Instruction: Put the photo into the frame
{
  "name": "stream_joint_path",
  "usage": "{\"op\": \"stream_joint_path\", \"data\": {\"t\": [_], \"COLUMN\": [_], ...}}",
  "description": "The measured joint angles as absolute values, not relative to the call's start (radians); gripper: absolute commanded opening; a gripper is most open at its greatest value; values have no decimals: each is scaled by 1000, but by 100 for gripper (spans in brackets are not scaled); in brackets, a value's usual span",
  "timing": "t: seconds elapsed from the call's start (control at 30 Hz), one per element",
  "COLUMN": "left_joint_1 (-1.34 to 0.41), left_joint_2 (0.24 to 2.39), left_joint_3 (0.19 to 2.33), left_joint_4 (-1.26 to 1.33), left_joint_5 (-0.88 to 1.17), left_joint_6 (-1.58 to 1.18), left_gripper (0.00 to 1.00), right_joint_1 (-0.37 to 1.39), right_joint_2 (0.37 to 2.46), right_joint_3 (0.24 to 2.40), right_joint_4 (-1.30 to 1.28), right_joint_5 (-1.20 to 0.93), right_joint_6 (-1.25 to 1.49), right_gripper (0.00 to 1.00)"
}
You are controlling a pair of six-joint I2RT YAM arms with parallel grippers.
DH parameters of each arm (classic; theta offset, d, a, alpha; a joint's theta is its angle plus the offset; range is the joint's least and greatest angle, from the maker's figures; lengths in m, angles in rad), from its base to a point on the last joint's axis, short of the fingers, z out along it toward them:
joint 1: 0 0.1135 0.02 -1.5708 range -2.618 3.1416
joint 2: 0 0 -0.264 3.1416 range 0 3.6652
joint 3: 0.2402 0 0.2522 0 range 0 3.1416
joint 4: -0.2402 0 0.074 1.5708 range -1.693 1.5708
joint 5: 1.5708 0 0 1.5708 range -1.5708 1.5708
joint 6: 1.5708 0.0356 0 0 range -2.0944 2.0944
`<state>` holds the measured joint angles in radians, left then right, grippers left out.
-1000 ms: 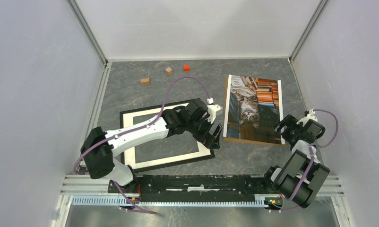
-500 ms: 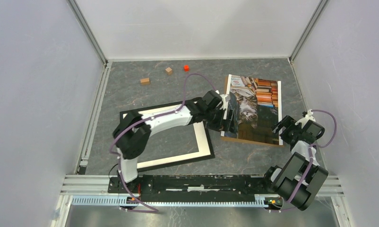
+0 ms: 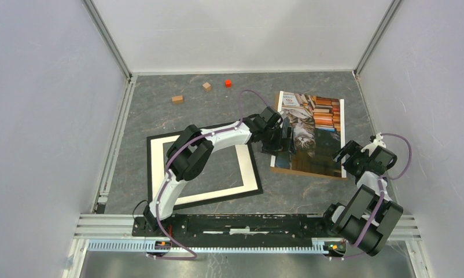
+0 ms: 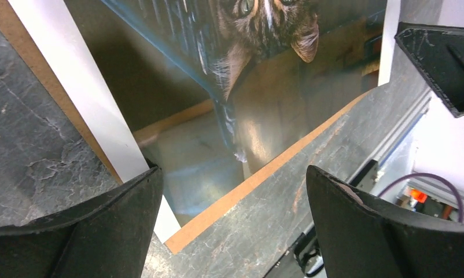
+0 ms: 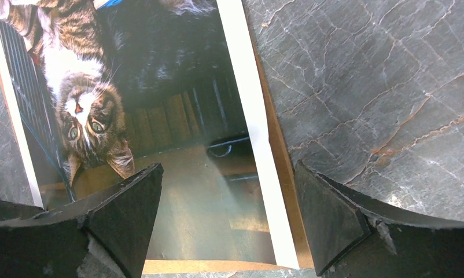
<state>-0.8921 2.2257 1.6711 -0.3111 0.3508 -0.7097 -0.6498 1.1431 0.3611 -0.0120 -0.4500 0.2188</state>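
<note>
Top view: frame (image 3: 149,174) lies flat on the grey table (image 3: 160,116), white mat (image 3: 158,168) inside, left arm stretched across it. Cat photo (image 3: 322,124) lies to its right, outside it, edges apart. Left gripper (image 3: 283,139) is over the photo's left edge; right gripper (image 3: 346,155) is at its near right corner.
Left wrist: fingers (image 4: 102,226) spread wide, empty, a photo corner below.
Right wrist: fingers (image 5: 120,214) wide, empty, straddling the photo's white border.

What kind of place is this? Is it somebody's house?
Probably a robot test booth, not a house: plain white walls box in a grey table, and the left arm and right arm are bolted to a metal rail.
</note>
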Motion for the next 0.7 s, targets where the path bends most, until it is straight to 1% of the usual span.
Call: {"op": "stream_joint_path", "data": {"t": [0.23,0.43,0.57,0.7], "left_joint_1": [-880,-875,-870,-868], "left_joint_2": [2237,2237,2237,2237], "left_joint_3": [1676,1671,1662,1661], "left_joint_4": [-306,-299,-284,-280], "left_joint_5": [371,375,386,395], "left_joint_6": [-775,-795,-797,-797], "left_gripper": [100,100,100,100], "right_joint_1": [-650,-650,-650,-650], "right_joint_2": [1133,1063,1018,1029], "right_joint_3": [361,360,360,345], "right_joint_4": [-26,-96,-120,-123], "right_joint_5": [-462,-416,-398,-406], "right_joint_6": [220,219,219,219], "right_gripper": [91,92,90,87]}}
